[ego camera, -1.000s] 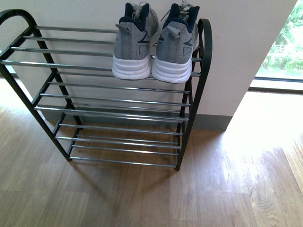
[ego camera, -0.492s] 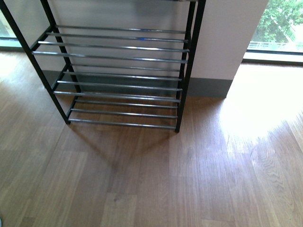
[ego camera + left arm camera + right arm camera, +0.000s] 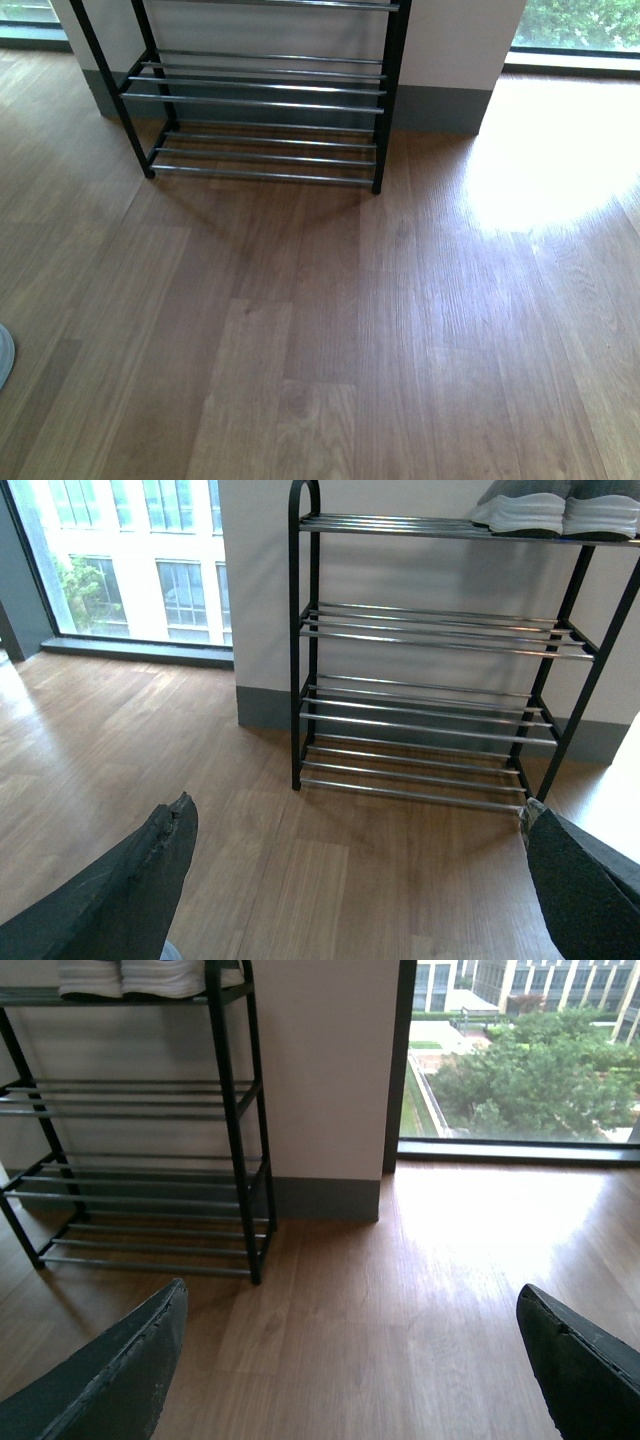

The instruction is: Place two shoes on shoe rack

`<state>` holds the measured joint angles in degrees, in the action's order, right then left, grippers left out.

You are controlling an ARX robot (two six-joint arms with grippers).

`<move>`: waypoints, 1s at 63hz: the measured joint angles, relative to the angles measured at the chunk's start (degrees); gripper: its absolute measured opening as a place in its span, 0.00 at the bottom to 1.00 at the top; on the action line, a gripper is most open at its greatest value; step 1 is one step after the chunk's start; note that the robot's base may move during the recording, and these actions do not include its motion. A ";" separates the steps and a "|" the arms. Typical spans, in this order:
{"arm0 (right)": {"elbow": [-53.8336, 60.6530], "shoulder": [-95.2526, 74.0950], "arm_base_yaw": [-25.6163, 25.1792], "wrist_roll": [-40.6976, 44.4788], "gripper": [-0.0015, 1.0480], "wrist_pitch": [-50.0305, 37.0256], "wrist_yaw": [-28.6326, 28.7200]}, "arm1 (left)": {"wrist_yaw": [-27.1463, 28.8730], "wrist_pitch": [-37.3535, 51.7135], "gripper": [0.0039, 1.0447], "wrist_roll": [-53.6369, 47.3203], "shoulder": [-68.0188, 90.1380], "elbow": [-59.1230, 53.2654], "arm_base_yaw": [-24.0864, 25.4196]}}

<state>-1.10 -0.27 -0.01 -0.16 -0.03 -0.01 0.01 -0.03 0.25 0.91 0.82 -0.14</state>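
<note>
The shoe rack (image 3: 385, 100) stands against the wall, and the front view shows only its lower chrome-rod tiers. In the left wrist view the whole rack (image 3: 305, 640) is visible, with the pair of grey sneakers (image 3: 555, 510) side by side on the right end of its top shelf. Their white soles (image 3: 130, 975) also show in the right wrist view, left of the rack's black post (image 3: 235, 1110). My left gripper (image 3: 358, 808) and right gripper (image 3: 352, 1292) both hang open over bare wooden floor, holding nothing. A pale blue-grey rounded edge (image 3: 3, 355) shows at the left border of the front view, too little to identify.
A white wall with grey skirting (image 3: 440, 108) is behind the rack. Floor-level windows (image 3: 520, 1050) flank the wall on both sides. A bright sunlit patch (image 3: 540, 160) lies on the wooden floor to the right of the rack.
The front view has swung downward. The rack's top shelf with the sneakers has left it, and more floor fills the frame. The pale edge has appeared at the left.
</note>
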 joint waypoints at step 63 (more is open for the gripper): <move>0.00 0.04 0.00 0.00 0.91 0.07 0.02 | -0.04 0.00 0.91 0.00 0.00 0.00 0.00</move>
<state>-1.10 -0.23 -0.01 -0.16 0.03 0.01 -0.03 -0.03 0.25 0.91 0.82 -0.14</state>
